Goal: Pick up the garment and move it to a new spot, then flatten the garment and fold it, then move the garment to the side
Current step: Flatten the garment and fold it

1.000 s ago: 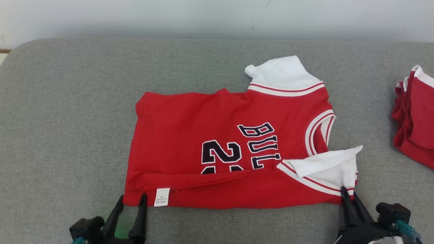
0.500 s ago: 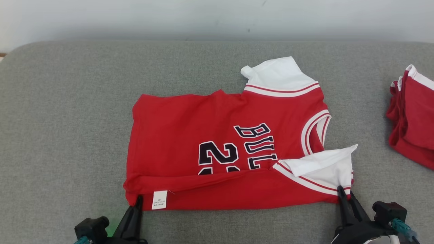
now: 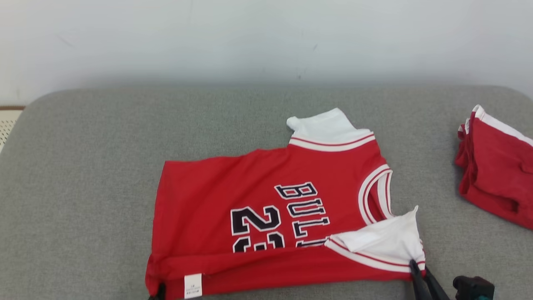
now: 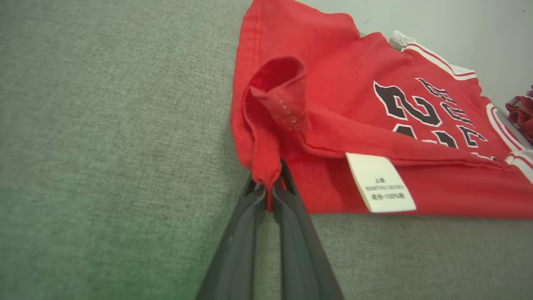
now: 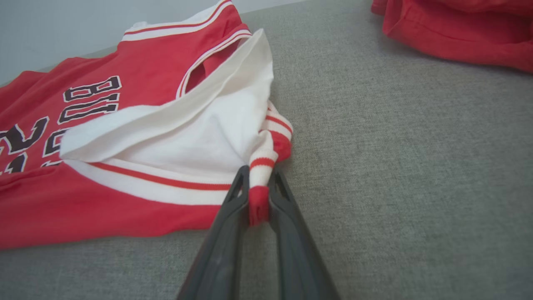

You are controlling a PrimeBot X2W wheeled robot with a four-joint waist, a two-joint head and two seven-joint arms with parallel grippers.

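The garment is a red basketball jersey with white trim and black lettering, lying sideways on the grey cushion, its near edge folded over. My left gripper is shut on the jersey's near left hem corner, which bunches up above the fingertips. My right gripper is shut on the striped near right corner by the white sleeve. In the head view the right gripper shows at the bottom edge. A white care label hangs on the near hem.
A second pile of red cloth with white trim lies at the cushion's right edge, also seen as red cloth in the right wrist view. A pale wall runs behind the cushion. Bare cushion stretches to the left of the jersey.
My left gripper moved up to the hem corner and shut on it. The head camera has tilted, so the whole scene sits lower. The right gripper kept its grip.
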